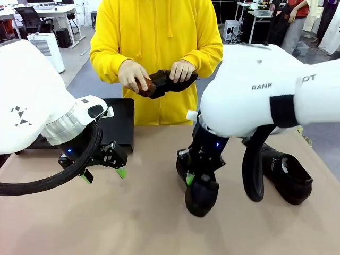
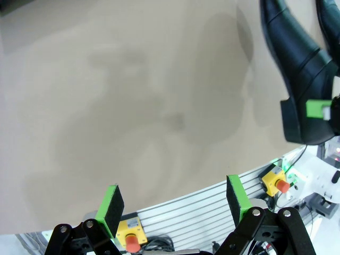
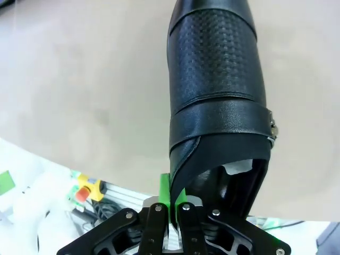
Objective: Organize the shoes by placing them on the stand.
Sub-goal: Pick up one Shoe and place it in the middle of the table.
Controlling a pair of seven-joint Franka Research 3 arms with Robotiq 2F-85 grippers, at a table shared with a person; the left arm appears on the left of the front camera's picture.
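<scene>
1. At far left the stand sits at the far side of the worktop, partly behind the left arm. No shoe is visible on the part that shows.
2. The left jaws hover just in front of the stand, spread wide and holding nothing. The left wrist view shows both green pads with bare worktop between them.
3. In the middle, the person's hands hold one shoe at chest height, well clear of either arm.
4. Right of centre, the right jaws are pinched tight on the collar edge of a second shoe. Its long axis runs straight out from the jaws, toe pointing away from the near edge.
5. The move turns on this: the stand lies left of and beyond the held shoe, with the left jaws in between. The right arm would likely have to reach across (or hand over).
6. At far right a third shoe lies on the worktop, nearer the right arm.
7. The right wrist view shows the thin grip on the leather rim and white paper inside. The front view hides this but gives the stand's bearing. Whether the toe touches the worktop I cannot tell.
</scene>
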